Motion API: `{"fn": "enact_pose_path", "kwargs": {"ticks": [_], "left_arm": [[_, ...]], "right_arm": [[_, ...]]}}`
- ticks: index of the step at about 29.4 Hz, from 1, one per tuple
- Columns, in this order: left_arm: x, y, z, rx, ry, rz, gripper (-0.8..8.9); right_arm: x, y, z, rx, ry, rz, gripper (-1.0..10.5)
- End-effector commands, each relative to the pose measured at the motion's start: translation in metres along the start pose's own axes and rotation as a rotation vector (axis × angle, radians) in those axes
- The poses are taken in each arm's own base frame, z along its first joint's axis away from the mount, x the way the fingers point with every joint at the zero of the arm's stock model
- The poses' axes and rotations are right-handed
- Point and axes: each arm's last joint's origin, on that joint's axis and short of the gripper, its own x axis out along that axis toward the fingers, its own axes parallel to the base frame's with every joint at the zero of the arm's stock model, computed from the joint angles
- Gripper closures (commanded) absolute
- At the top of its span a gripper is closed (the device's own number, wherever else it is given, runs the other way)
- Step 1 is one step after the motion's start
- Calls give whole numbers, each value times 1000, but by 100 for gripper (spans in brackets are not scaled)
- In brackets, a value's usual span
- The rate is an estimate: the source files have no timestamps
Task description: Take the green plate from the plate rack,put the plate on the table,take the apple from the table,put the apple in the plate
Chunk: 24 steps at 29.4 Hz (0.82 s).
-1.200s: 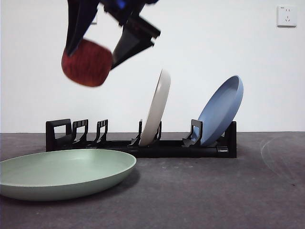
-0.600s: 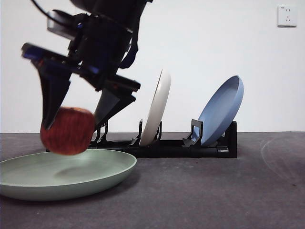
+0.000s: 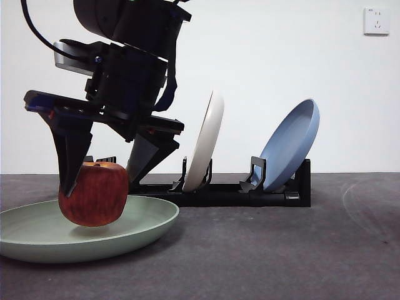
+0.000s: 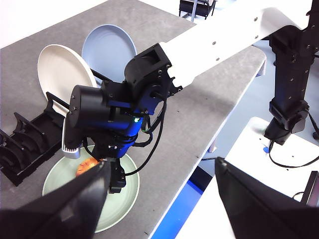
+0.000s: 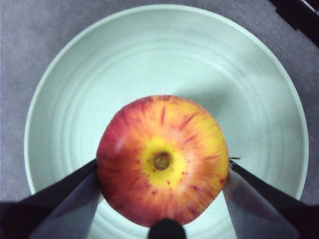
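Observation:
My right gripper (image 3: pixel 99 184) is shut on the dark red apple (image 3: pixel 94 194) and holds it from above, low inside the pale green plate (image 3: pixel 147 224). I cannot tell whether the apple touches the plate. The plate lies flat on the grey table (image 3: pixel 281 250) in front of the black plate rack (image 3: pixel 219 190). In the right wrist view the jaws press both sides of the apple (image 5: pixel 162 159) over the plate's middle (image 5: pixel 149 50). My left gripper (image 4: pixel 163 164) is open and empty, high above the table, looking down on the plate (image 4: pixel 127 199) and rack (image 4: pixel 30 134).
A cream-white plate (image 3: pixel 209 140) and a blue plate (image 3: pixel 290 144) stand upright in the rack behind the green plate. A wall socket (image 3: pixel 375 20) is at the top right. The table's edge runs near the green plate in the left wrist view.
My right gripper has come down with the apple, from well above the rack to low inside the green plate. The plates and rack have not moved.

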Motion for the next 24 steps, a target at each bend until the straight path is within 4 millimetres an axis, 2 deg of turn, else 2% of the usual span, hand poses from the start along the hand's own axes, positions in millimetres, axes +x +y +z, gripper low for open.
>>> {"fn": "enact_pose_path", "kwargs": {"ticks": [1,4,7,8,9,10,12,24], "left_arm": [[1,0,-1,1,5,-2,463],[1,0,-1,1,6,-6,463],[1,0,-1,1,6,-6,463],[1,0,-1,0,6,-6,463],[1,0,-1,0,6,-6,463],[1,0,-1,1,6,-6,463],[1,0,-1,1,6,-6,463],[1,0,-1,1,6,-5,463]], "right_arm": [[13,1,-2,-4,24,-1,959],[27,1,-7,-3,65,-4,958],[29,3,-7,-8,59,-1,921],[29,4,-7,-8,55,-1,811],[28,3,-7,3,55,-2,639],[28,3,-7,4,57,-2,533],[28,3,-7,4,62,-6,432],[22,4,-1,2,54,-9,432]]}}
